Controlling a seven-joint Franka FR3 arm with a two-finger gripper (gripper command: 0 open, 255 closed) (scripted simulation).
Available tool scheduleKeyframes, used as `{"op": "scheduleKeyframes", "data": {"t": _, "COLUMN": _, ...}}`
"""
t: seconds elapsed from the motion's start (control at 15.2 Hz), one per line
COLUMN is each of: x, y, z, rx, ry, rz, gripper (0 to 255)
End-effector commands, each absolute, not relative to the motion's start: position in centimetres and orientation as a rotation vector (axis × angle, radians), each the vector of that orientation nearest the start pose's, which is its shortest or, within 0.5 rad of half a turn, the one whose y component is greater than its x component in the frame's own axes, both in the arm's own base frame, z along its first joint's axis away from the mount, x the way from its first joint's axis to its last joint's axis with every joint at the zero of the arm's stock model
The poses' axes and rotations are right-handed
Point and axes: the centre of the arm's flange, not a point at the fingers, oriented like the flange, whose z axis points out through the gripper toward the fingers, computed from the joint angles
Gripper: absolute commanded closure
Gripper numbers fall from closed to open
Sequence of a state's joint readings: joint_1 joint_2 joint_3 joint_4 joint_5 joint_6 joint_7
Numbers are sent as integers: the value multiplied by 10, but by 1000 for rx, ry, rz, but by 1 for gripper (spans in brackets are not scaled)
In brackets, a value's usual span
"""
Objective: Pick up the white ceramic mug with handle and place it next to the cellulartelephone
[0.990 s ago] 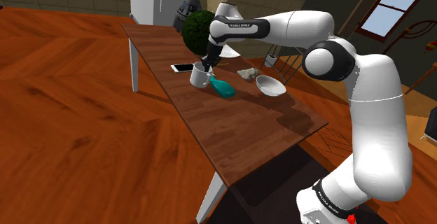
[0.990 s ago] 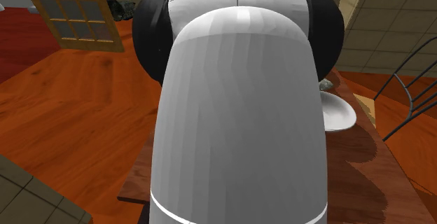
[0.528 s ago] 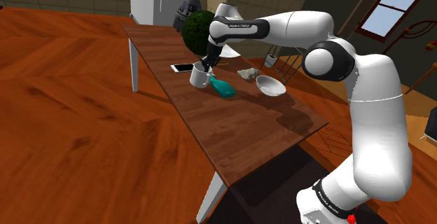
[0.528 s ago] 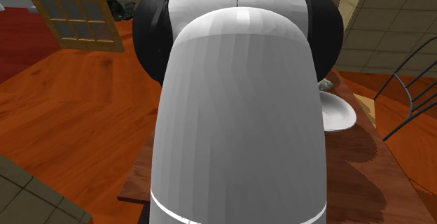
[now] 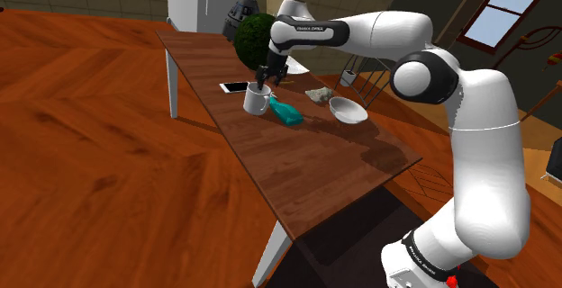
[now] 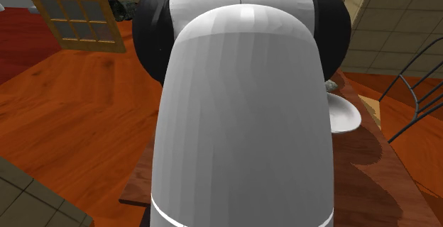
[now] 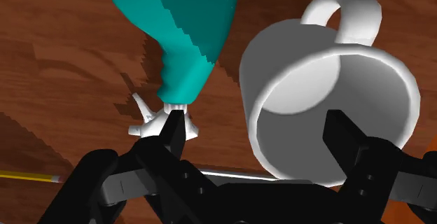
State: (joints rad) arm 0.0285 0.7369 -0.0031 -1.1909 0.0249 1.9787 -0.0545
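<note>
Apparently the white mug [image 5: 257, 100] already stands upright toward the desk's [image 5: 315, 160] far end, just beside the phone [image 5: 235, 86]. The pincer [image 7: 258, 124] hangs over its rim, fingers apart, gripping nothing. I'd judge a straight lift best, avoiding the rim and the teal bottle [image 5: 286, 112] alongside.
</note>
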Motion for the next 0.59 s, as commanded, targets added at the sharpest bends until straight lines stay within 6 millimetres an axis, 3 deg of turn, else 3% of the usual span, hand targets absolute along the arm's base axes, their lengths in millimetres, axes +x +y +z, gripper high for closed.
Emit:
{"op": "scheduleKeyframes", "data": {"t": 0.0, "x": 753, "y": 21, "z": 376, "rx": -3118, "ry": -111, "rz": -79, "gripper": 0}}
{"op": "scheduleKeyframes", "data": {"t": 0.07, "x": 753, "y": 20, "z": 386, "rx": -3118, "ry": -111, "rz": -79, "gripper": 0}}
{"op": "scheduleKeyframes", "data": {"t": 0.53, "x": 753, "y": 20, "z": 386, "rx": -3118, "ry": -111, "rz": -79, "gripper": 0}}
